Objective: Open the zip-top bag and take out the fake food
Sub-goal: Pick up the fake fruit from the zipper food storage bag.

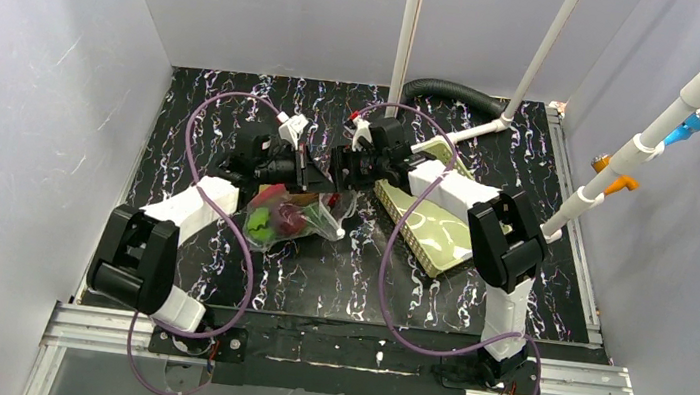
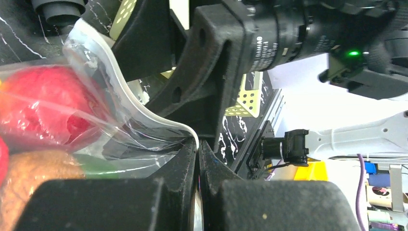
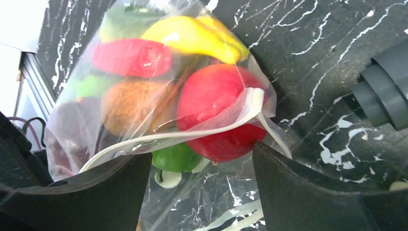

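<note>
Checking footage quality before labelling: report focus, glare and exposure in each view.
Top external: even light, sharp, only small glints on the zip-top bag. Left wrist: the left tool pinching the bag's lip is dark and soft up close; the far right is washed out. Right wrist: the fake food is crisp, glare streaks on the plastic; the open right tool is near-black.

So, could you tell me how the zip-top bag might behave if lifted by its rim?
Probably floppy: the zip-top bag has creased film, and its rim bends where the left claw pinches it. Likely to sag and swing, since the fake food bunches together inside.
</note>
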